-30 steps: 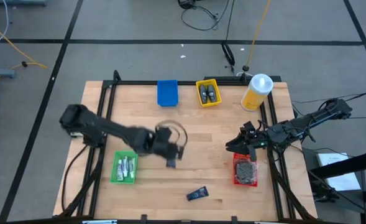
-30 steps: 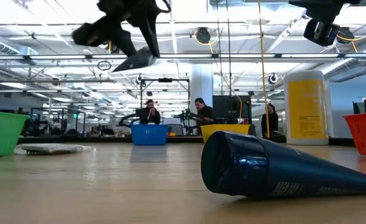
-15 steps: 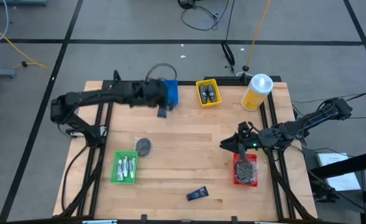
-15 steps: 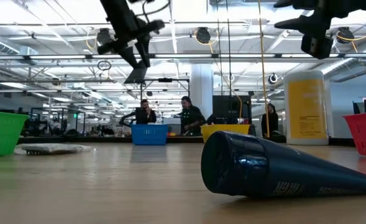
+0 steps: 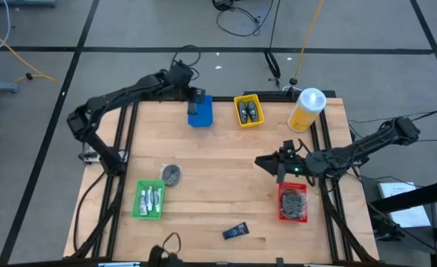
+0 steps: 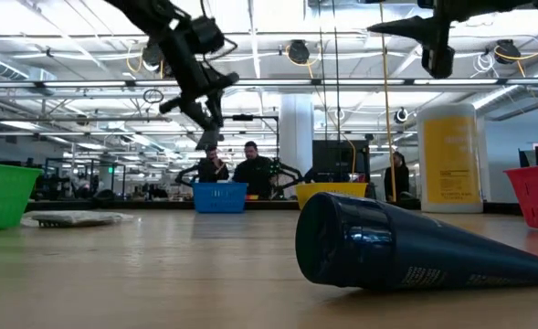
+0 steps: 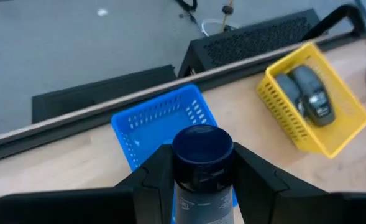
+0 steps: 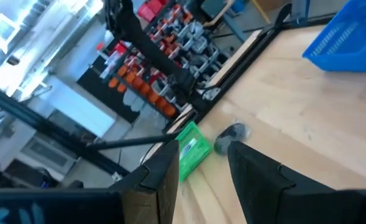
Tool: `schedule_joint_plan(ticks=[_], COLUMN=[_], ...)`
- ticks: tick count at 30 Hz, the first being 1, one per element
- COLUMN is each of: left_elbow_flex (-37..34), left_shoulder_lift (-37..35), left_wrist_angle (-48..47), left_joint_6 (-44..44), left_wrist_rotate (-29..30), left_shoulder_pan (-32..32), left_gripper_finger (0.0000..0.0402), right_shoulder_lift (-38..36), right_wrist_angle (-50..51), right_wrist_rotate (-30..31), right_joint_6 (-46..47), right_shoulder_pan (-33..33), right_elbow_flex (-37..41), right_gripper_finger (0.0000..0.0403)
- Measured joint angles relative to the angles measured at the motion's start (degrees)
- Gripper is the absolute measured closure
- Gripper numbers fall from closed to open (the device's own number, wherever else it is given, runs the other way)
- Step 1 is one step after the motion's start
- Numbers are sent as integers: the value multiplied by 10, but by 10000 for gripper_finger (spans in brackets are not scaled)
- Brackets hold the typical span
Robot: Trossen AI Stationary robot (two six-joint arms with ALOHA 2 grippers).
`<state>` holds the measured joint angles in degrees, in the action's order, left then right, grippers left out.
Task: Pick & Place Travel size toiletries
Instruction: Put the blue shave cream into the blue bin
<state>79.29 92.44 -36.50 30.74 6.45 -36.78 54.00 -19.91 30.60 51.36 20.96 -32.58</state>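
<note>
- My left hand (image 7: 198, 180) hung over the blue tray (image 7: 146, 127) at the far edge of the desk (image 5: 225, 178), its fingers clamped on a dark blue tube (image 7: 201, 165) with the round cap end pointing forward.
- In the high view that left hand (image 5: 194, 100) sat right above the blue tray (image 5: 200, 115), with the arm stretched in from the left side of the desk.
- Just beside the left hand, to its right, stood the yellow tray (image 5: 248, 110) holding two dark oval pieces (image 7: 307, 93).
- My right hand (image 5: 266, 162) hovered above the desk's right half, close to the red tray (image 5: 293, 202), which lay just behind and below it and held a heap of dark grey discs (image 5: 293, 200).
- The right hand (image 8: 198, 165) had its fingers apart with nothing between them.
- Well ahead of the right hand, a grey disc (image 5: 171, 174) lay on the bare wood, next to the green tray (image 5: 148, 200) holding small white tubes (image 5: 150, 197).
- Another dark blue tube (image 5: 235, 231) lay flat near the front edge, well apart from both hands; it filled the foreground of the low view (image 6: 406, 251).
- The big yellow bottle (image 5: 307, 109) stood at the far right corner, beyond the right hand.
</note>
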Motion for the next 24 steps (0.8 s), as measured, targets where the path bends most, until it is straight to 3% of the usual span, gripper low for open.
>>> schedule_joint_plan(ticks=[12, 19, 24], left_elbow_flex=[-1, -1, -1], left_shoulder_lift=[110, 132, 130], left_wrist_angle=[71, 69, 68], left_joint_6=[-52, -49, -52], left_wrist_rotate=[-46, -70, -66], left_shoulder_pan=[-32, -32, -32], left_gripper_finger=[280, 277, 245], right_shoulder_lift=[54, 71, 71], right_wrist_angle=[-65, -65, -66], right_wrist_rotate=[12, 11, 10], right_joint_6=[8, 33, 30], right_shoulder_pan=[-34, -44, -44], right_elbow_flex=[0, 0, 0], right_gripper_finger=[273, 273, 273])
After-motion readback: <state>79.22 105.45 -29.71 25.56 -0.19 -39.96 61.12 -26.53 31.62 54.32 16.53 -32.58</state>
